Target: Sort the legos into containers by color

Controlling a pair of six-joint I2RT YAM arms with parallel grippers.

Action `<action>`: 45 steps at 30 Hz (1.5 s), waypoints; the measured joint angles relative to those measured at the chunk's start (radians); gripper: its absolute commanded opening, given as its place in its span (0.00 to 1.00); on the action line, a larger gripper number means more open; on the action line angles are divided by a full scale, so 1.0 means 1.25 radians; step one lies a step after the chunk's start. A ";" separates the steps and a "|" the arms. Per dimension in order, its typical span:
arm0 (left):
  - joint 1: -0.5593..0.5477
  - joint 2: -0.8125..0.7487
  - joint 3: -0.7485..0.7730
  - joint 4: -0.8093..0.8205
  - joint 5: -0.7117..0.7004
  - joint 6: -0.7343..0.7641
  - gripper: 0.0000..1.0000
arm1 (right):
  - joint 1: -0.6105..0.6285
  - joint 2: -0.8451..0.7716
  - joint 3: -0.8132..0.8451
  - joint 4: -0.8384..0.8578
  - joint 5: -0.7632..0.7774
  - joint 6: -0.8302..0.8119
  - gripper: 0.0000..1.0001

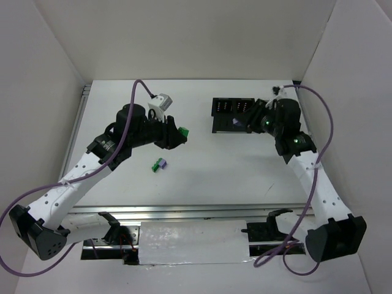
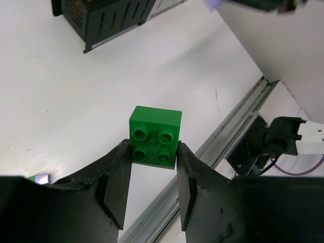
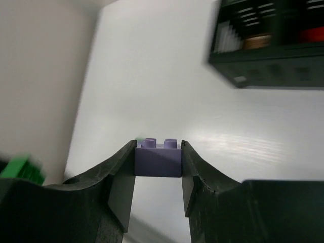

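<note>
One apiece: the left claw (image 2: 153,152) is closed tight onto a green lego (image 2: 155,134), the right claw (image 3: 158,152) onto a light purple lego (image 3: 158,161), near the containers (image 1: 233,107).

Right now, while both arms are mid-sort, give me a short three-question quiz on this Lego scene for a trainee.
1. True or false: the left gripper is shut on a green two-by-two brick.
2. What colour is the clamped brick in the right gripper? A red, B light purple, C brown-orange.
3. Fill in: on the table, the loose purple brick lies right beside a ___ one.

Key: 1 true. 2 B. 3 green, the loose green brick.
</note>
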 measured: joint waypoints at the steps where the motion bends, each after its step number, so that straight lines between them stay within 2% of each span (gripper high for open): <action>1: 0.001 0.000 0.000 -0.009 -0.008 0.001 0.00 | -0.018 0.022 0.031 -0.030 0.069 0.013 0.00; 3: 0.002 -0.004 0.000 -0.023 -0.025 0.002 0.00 | -0.070 0.088 0.098 -0.085 0.200 0.032 0.00; 6: 0.002 -0.020 -0.002 -0.035 -0.035 0.005 0.00 | -0.133 0.202 0.191 -0.160 0.320 0.041 0.00; 13: 0.002 -0.040 -0.002 -0.049 -0.026 0.018 0.00 | -0.211 0.410 0.344 -0.276 0.523 0.069 0.00; 19: 0.003 -0.040 -0.002 -0.067 -0.004 0.022 0.00 | -0.255 0.562 0.554 -0.327 0.611 0.073 0.00; 28: 0.003 -0.043 -0.003 -0.079 0.020 0.023 0.00 | -0.285 0.727 0.693 -0.386 0.641 0.064 0.13; 29: 0.003 -0.043 -0.003 -0.079 0.021 0.023 0.00 | -0.289 0.739 0.694 -0.388 0.638 0.061 0.16; 30: 0.003 -0.043 -0.003 -0.079 0.023 0.023 0.00 | -0.292 0.749 0.694 -0.394 0.635 0.058 0.32; 32: 0.003 -0.043 -0.002 -0.079 0.026 0.027 0.00 | -0.297 0.759 0.694 -0.399 0.627 0.052 0.48; 33: 0.003 -0.042 -0.002 -0.080 0.029 0.034 0.00 | -0.299 0.761 0.694 -0.401 0.617 0.049 0.60; 37: 0.003 -0.038 -0.001 -0.084 0.045 0.040 0.00 | -0.301 0.761 0.702 -0.401 0.593 0.042 0.73; 41: 0.003 -0.037 -0.001 -0.083 0.056 0.040 0.00 | -0.301 0.761 0.728 -0.405 0.569 0.031 0.78; 45: 0.003 -0.037 -0.001 -0.082 0.065 0.041 0.00 | -0.301 0.761 0.746 -0.408 0.554 0.031 0.78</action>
